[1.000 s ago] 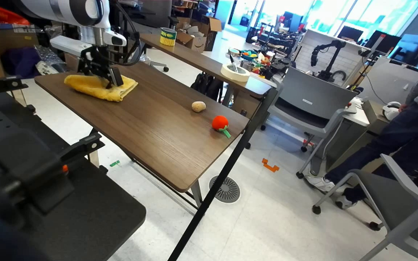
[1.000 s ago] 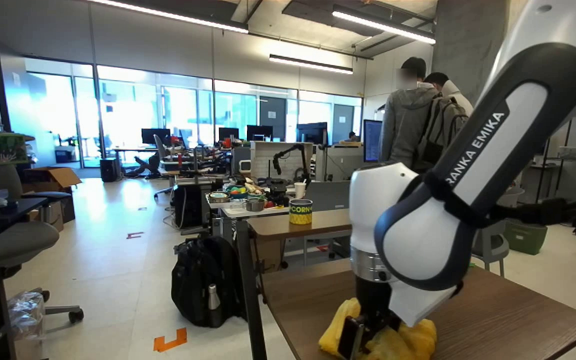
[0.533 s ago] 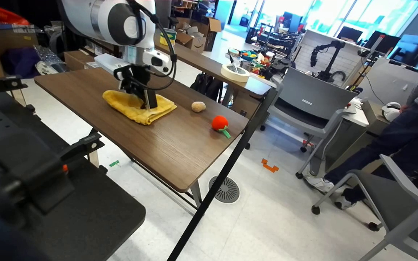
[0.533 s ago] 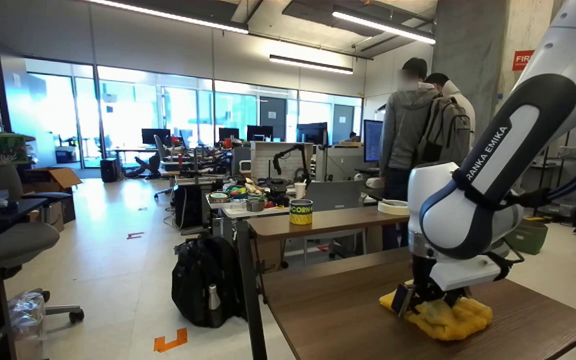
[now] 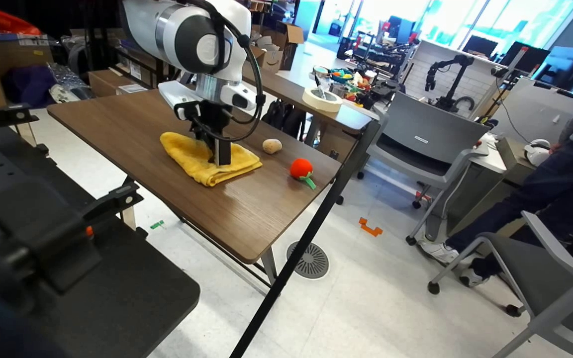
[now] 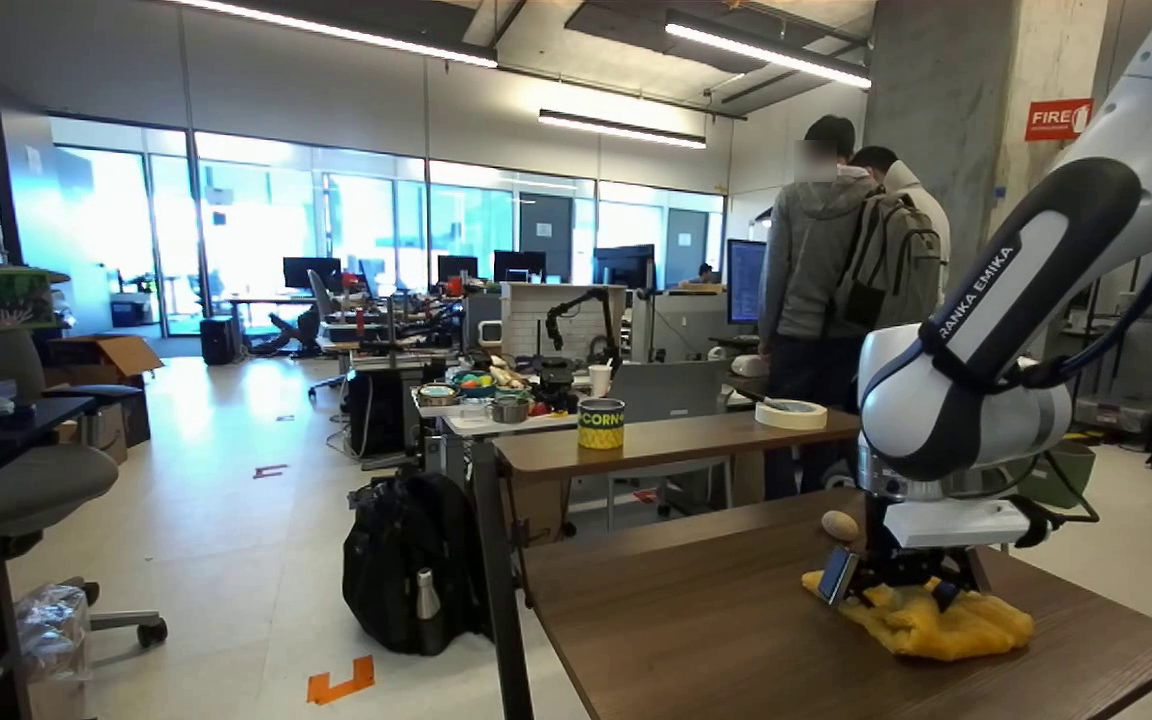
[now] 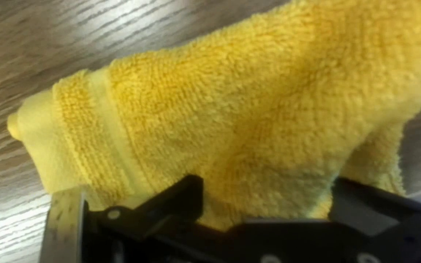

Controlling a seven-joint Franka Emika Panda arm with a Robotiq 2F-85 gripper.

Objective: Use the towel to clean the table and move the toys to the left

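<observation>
We face a brown wood-grain table (image 5: 237, 209) on a pale floor (image 6: 216, 560), in a room lined with bright glass partitions (image 6: 361, 220). The yellow towel (image 5: 194, 158) lies folded on top; the gripper (image 6: 904, 594) stands down on it, its fingers spread wide, with cloth between them rather than pinched. Setting twelve at the top of each view, in an exterior view we find the toy tomato (image 5: 301, 168) at the towel's three o'clock and the potato (image 5: 272, 146) at the tomato's ten. In an exterior view, a narrow wooden ledge (image 6: 676, 446) beyond the table bears a corn can (image 6: 601, 425) at the towel's ten o'clock and, at the can's three o'clock, a tape roll (image 6: 796, 417) with a slender item (image 5: 318, 82) leaning in its ring. At the towel's nine o'clock, a black backpack (image 6: 391, 570) carries a silver bottle (image 6: 426, 597) in an outer pocket.
</observation>
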